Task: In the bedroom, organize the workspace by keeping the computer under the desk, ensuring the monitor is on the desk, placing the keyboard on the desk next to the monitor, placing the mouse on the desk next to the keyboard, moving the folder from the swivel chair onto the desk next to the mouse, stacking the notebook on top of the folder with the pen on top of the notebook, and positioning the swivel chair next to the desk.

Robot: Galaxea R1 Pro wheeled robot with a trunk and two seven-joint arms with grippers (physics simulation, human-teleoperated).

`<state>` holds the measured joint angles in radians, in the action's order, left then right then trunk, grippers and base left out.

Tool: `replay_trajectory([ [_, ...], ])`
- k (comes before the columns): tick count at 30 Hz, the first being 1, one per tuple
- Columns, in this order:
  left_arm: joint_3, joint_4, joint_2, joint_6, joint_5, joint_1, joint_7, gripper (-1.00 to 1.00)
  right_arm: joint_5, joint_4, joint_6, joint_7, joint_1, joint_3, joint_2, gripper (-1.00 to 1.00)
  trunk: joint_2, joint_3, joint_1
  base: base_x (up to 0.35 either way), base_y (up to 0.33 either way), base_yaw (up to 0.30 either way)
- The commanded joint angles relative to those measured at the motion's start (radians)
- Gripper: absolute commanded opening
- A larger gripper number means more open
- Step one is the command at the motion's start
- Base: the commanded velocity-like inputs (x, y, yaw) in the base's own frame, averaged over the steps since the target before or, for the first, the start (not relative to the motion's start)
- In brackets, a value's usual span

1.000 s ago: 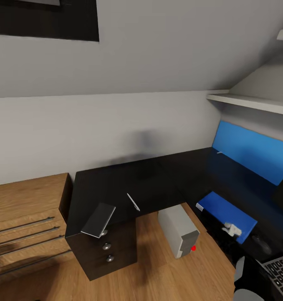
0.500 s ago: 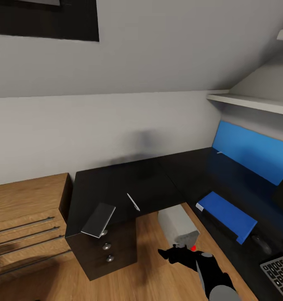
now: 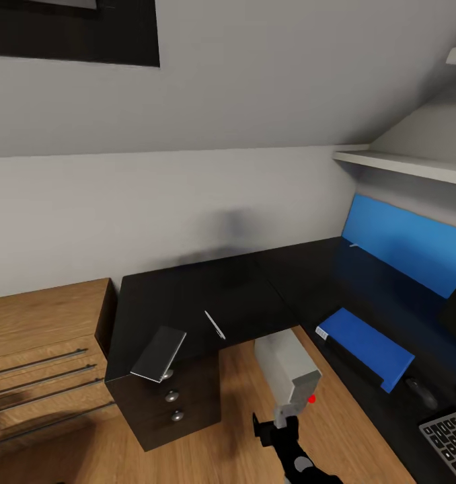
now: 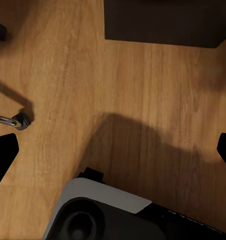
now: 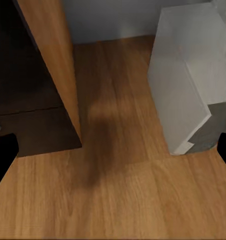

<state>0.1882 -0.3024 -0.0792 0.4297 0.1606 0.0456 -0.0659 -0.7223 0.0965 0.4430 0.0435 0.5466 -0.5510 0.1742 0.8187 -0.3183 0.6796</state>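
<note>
Right gripper (image 3: 274, 430) hangs low over the wood floor at about 6 o'clock in the head view, fingers spread wide and holding nothing, just short of the computer (image 3: 288, 366). Its own camera shows the tower's pale side (image 5: 185, 75) close ahead, beside the drawer unit's corner.

From largest down: the desk (image 3: 187, 296) runs in an L from 9 o'clock round to 3. The computer stands in the gap under its inner corner, upright. The folder (image 3: 366, 346) lies flat on the right wing at 4 o'clock, with the keyboard (image 3: 450, 440) past it at the frame's corner.

Left gripper's fingertips (image 4: 5, 155) sit at the edges of its view, wide apart, over bare floor.

My worry: reaching on, the open fingers could nudge the tower askew or clip the desk edge above it.
</note>
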Motion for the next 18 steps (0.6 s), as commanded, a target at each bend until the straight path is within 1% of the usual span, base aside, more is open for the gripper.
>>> replay_trajectory([
  [1,-0.004,0.000,0.000,0.003,0.008,0.000,-0.003,1.00,-0.009,-0.005,0.017,0.014,0.001,-0.006,0.000,1.00,0.001,-0.001,0.000,0.000,0.000,0.000],
  [2,-0.003,0.000,0.001,0.003,0.008,0.000,-0.002,1.00,-0.007,-0.012,0.036,0.028,0.001,-0.005,0.000,1.00,0.001,-0.001,0.000,0.000,0.000,0.000],
  [4,-0.003,0.000,0.001,0.003,0.008,0.000,-0.002,1.00,-0.006,-0.021,0.048,0.036,0.000,-0.005,0.000,1.00,0.001,-0.001,0.000,0.000,0.000,0.000],
  [8,-0.003,0.000,0.003,0.002,0.008,0.000,-0.002,1.00,-0.004,-0.072,0.070,0.049,0.000,-0.004,-0.038,1.00,0.001,-0.001,0.000,0.000,0.000,0.000],
  [10,-0.003,0.000,0.005,0.002,0.008,0.000,-0.002,1.00,-0.004,-0.083,0.071,0.051,-0.001,-0.005,-0.044,1.00,0.001,-0.001,0.000,0.000,0.000,0.000],
  [13,-0.003,0.000,0.010,0.002,0.007,0.000,-0.001,1.00,-0.003,-0.096,0.073,0.052,-0.002,-0.005,-0.063,1.00,0.001,-0.001,0.000,0.000,0.000,0.000],
  [15,-0.003,0.000,0.012,0.003,0.008,0.000,0.002,1.00,-0.004,-0.102,0.075,0.051,-0.002,-0.005,-0.080,1.00,0.001,-0.001,0.000,0.000,0.000,0.000],
  [18,-0.003,0.000,0.014,0.004,0.007,0.000,0.005,1.00,-0.006,-0.107,0.077,0.049,-0.007,-0.005,-0.089,1.00,0.001,-0.001,0.000,0.000,0.000,0.000],
])
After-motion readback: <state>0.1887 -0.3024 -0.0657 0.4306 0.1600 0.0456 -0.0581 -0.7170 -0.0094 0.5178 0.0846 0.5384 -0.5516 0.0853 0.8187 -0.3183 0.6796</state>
